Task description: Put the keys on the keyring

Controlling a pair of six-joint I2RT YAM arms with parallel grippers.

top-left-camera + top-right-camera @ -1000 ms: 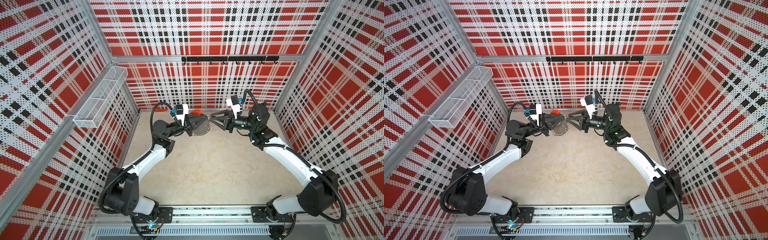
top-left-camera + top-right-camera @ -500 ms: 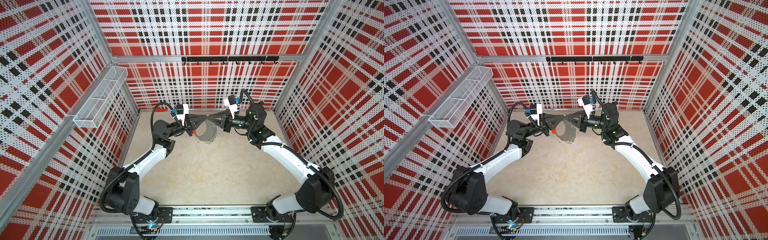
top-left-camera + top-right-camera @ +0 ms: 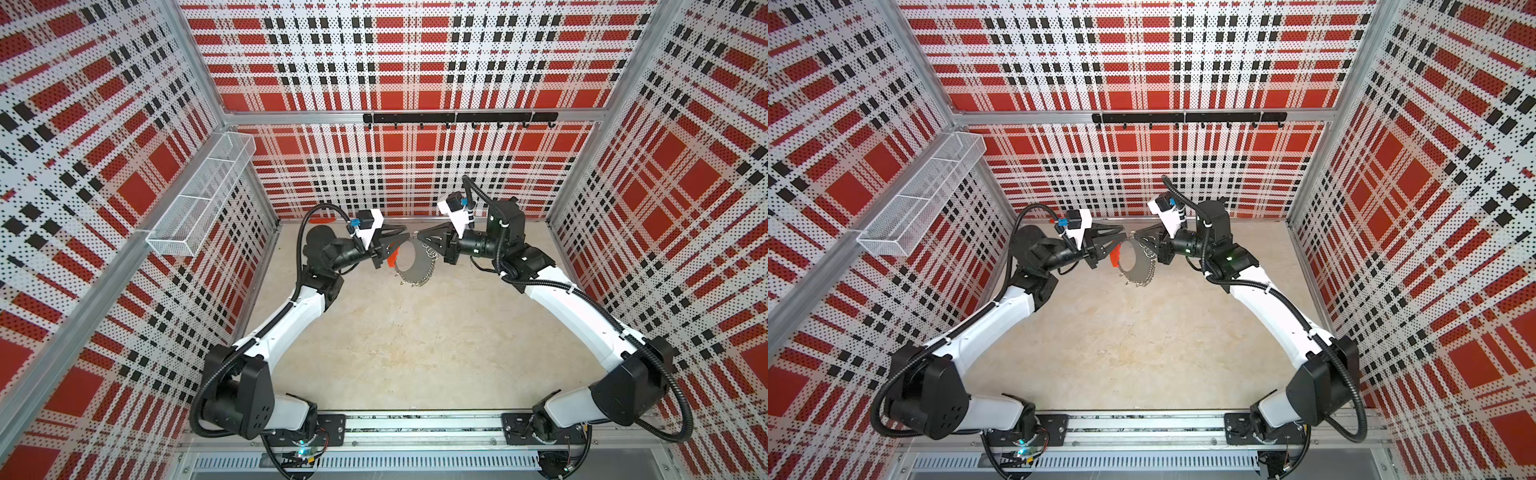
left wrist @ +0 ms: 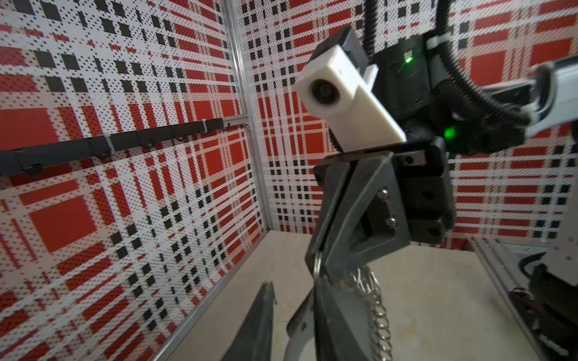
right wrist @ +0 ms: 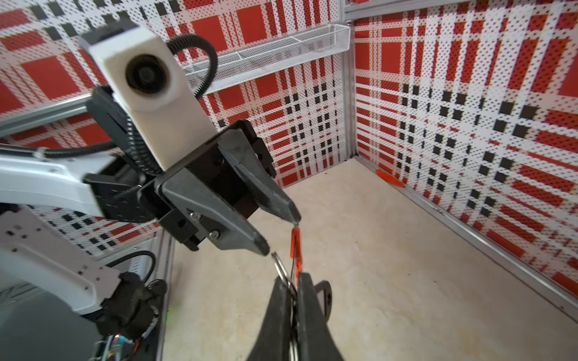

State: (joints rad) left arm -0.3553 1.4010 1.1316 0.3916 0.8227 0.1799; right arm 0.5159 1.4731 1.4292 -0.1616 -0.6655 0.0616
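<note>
Since a second ago the left fingers have released: they were clamped on the keyring and now stand parted, one tip close by the top of its red sleeve. Meanwhile the right fingers, then spread and short of the hoop, have come in and clenched on its upper wire together with a small silver loop. It hangs from them above the worktop, between the two arms in both top views, with the sleeve toward the left arm. A black oblong piece just behind the right fingers looks like the keys. I cannot tell whether it is threaded on.
</note>
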